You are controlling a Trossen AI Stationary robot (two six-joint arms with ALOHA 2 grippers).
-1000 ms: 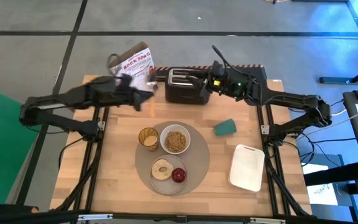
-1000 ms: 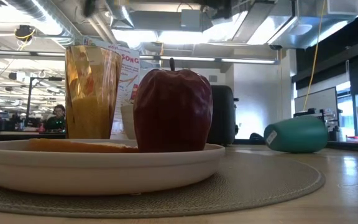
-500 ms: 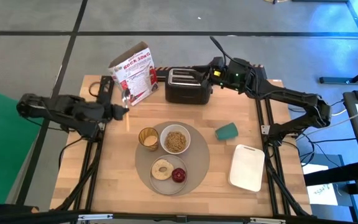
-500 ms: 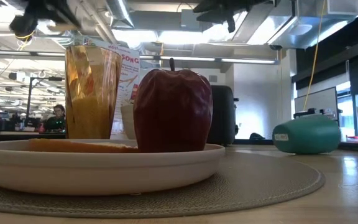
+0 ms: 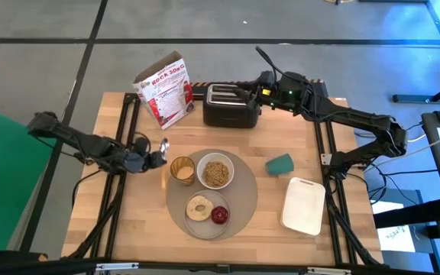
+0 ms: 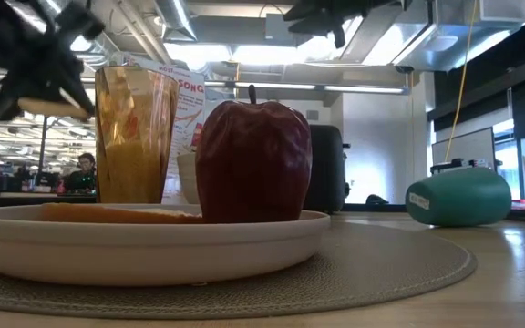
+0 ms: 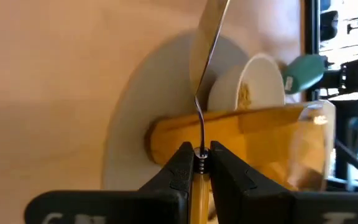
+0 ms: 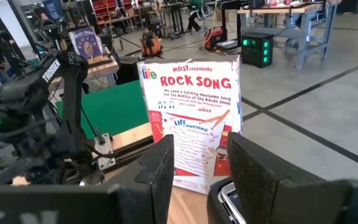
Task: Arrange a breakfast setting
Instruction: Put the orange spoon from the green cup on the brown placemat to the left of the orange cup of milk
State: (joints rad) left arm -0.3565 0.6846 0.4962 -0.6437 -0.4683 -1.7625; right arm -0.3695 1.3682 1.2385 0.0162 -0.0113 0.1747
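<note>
Moved down from beside the cereal box (image 5: 165, 90): left gripper (image 5: 153, 159) now low near the amber translucent cup (image 5: 182, 169), clamped on the small wooden-handled spoon (image 7: 205, 74). Probably about to lay it beside the round grey-beige placemat (image 5: 243, 200). Rolled slightly too: teal cylinder (image 5: 279, 163). Above the black toaster (image 5: 230, 105), right gripper (image 5: 260, 58), fingers apart.
</note>
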